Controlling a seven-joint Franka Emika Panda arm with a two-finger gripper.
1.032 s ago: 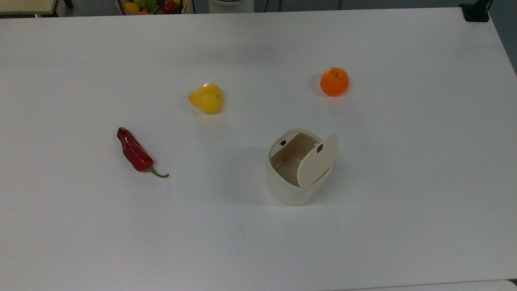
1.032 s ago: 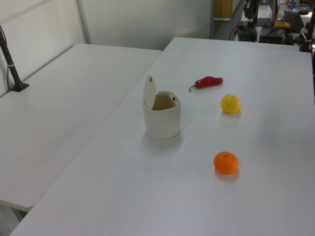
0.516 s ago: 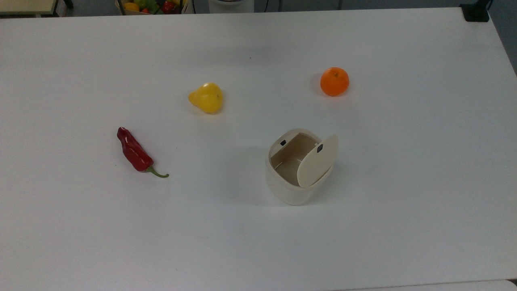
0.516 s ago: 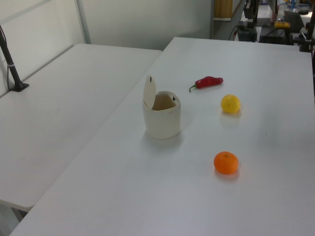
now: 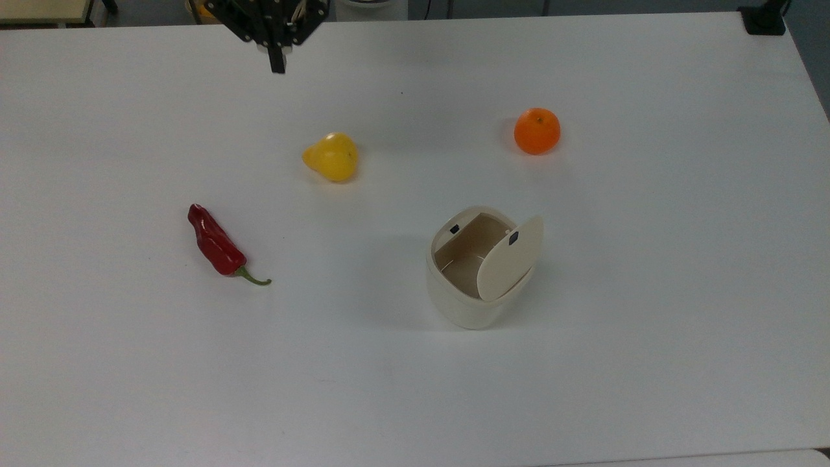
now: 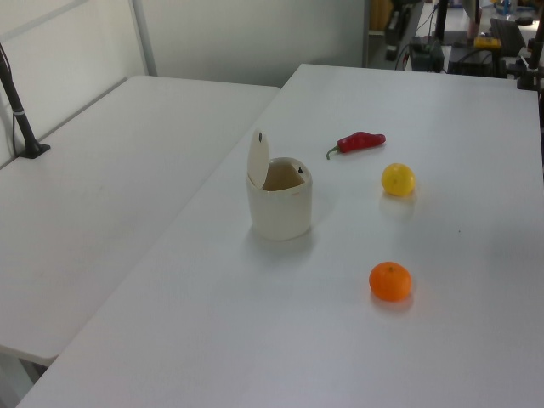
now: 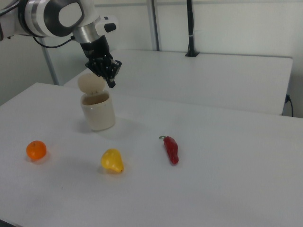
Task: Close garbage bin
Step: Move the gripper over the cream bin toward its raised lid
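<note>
No brand, label or readable writing is showing on anything here.

In the top view, the garbage bin (image 5: 476,272) is standing on the white table (image 5: 648,292) with its lid (image 5: 511,258) raised on the top view's right side and a small black latch mark (image 5: 454,229) showing on its rim. The gripper (image 5: 277,65) is hanging at the upper edge, well apart from the bin, up and toward the top view's left; its fingers are lying pressed together and holding nothing. The yellow pear (image 5: 332,157) is sitting between the bin and the gripper. The orange (image 5: 537,131) is lying above the bin, and the red chili pepper (image 5: 217,245) is lying well off toward the top view's left of the bin.

In the left view, the bin (image 6: 280,201) is standing with its lid (image 6: 257,155) upright; beyond it are lying the pepper (image 6: 359,142) and pear (image 6: 398,179), and the orange (image 6: 390,281) is lying nearer the camera.

In the right view, the gripper (image 7: 111,82) is hovering in front of the bin (image 7: 98,111), appearing just beside its lid (image 7: 91,83), pointing down and carrying nothing.
</note>
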